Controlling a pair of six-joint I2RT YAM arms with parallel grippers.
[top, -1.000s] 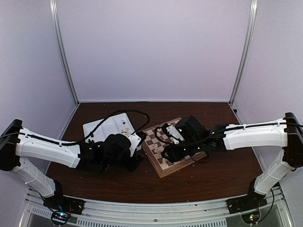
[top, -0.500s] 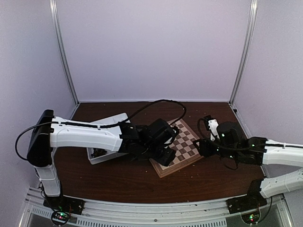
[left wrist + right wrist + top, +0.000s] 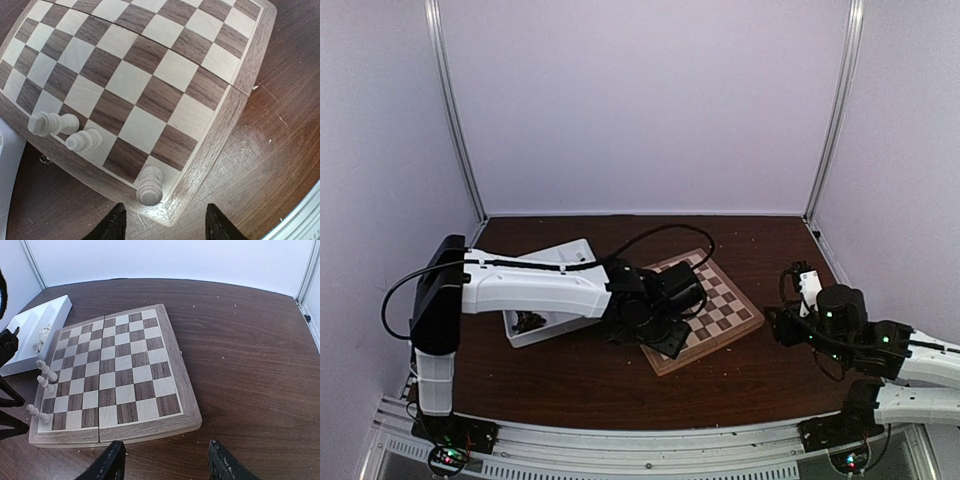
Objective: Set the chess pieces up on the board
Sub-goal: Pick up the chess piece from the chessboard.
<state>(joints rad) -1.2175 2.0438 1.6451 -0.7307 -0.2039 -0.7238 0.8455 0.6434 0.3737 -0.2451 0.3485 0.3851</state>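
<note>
the board (image 3: 720,305) sits askew on the brown table (image 3: 770,250) with the white tray (image 3: 545,262) just beside its left edge. only three cream chess pieces (image 3: 150,185) stand along that edge, so i judge the clearing away nearly done. my left gripper (image 3: 165,225) hovers over the board's near corner and my right gripper (image 3: 167,465) hangs off to the right, both parted and empty; next comes a fine pinch on the piece at that near corner.

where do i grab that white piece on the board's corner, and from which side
Pinch the corner piece round its slim upper body, coming straight down from above: it stands upright on the board, narrower up top, with the squares beside it bare.
</note>
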